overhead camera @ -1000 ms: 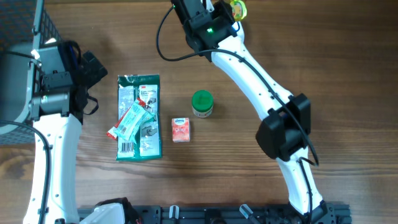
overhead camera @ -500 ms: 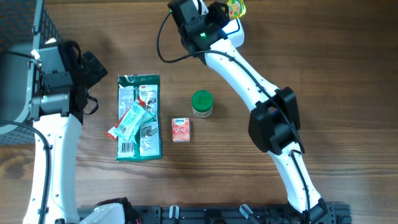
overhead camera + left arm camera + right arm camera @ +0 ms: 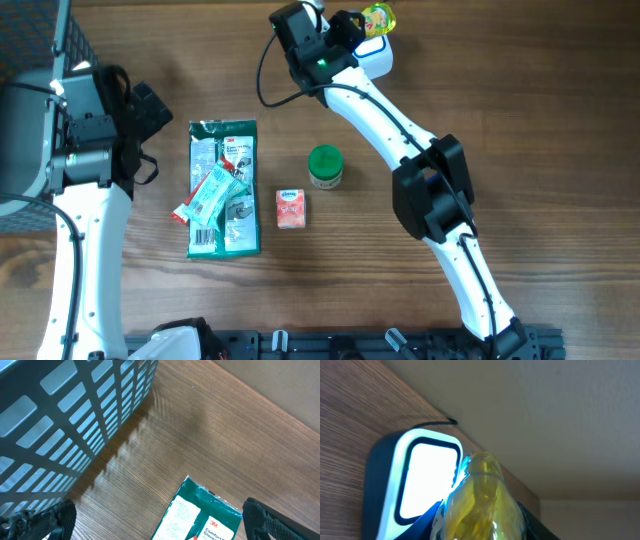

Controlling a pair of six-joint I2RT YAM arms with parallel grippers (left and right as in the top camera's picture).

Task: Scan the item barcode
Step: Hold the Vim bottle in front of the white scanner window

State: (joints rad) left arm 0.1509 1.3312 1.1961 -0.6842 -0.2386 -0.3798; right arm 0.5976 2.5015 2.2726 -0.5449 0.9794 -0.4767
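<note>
My right gripper (image 3: pixel 360 22) pinches the yellow container (image 3: pixel 480 500), holding it just beside the lit scanner (image 3: pixel 427 477). My left gripper (image 3: pixel 148 135) hangs spread wide by the basket (image 3: pixel 75 410). I can't see the barcode, so if it faces away, or this glossy skin throws glare, there'll be no read
</note>
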